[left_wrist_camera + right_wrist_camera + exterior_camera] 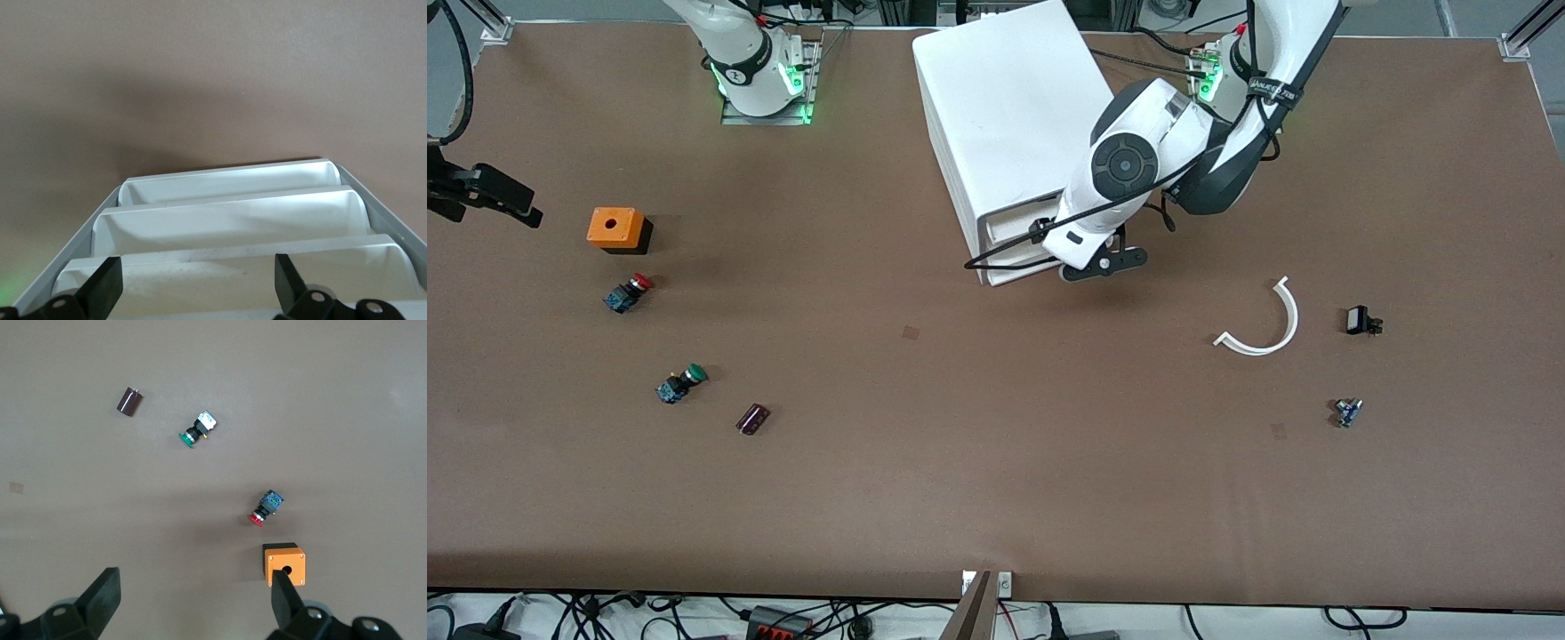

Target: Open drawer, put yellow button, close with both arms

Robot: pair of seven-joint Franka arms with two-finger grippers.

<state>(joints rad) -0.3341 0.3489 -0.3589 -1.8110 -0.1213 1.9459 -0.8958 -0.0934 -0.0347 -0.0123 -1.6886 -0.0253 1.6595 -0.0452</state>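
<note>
left gripper (1103, 263), fingers apart, sits at the wide white plastic top drawer (1009, 233), upper middle of frame. It could snag a lower front. right gripper (489, 194), also spread, waits by the top corner. The yellow button is maybe that small bluish piece (1348, 412), can't tell.

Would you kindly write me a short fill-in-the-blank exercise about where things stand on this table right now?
1. The left claw hangs open at the front of the white ____.
2. The orange box has a round ____ in its top.
3. The red-capped button lies between the orange box and the ____-capped button.
4. The right claw, fingers open, is over the ____ box.

Missing words: cabinet; hole; green; orange
</note>
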